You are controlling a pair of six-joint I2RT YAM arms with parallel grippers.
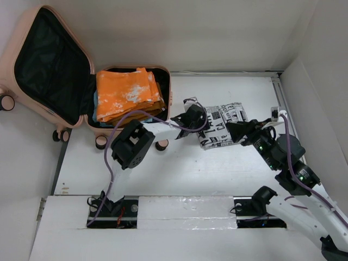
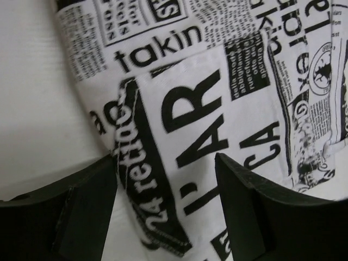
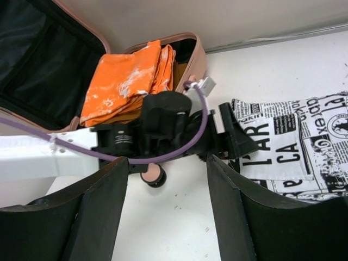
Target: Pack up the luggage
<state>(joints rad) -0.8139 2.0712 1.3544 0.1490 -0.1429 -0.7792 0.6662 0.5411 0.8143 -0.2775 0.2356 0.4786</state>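
While the left tool [image 2: 165,163] stands spread over the newsprint cloth [image 2: 206,92], the right tool [image 3: 167,163] gapes empty.

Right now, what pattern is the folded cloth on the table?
Newspaper print, black lettering on white; the cloth shows best in the left wrist view.

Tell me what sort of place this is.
Probably a robot test cell rather than a home: a white table walled by plain white panels, a left arm and right arm bolted at its near edge, and staged props, an open pink suitcase and a newspaper-print cloth.
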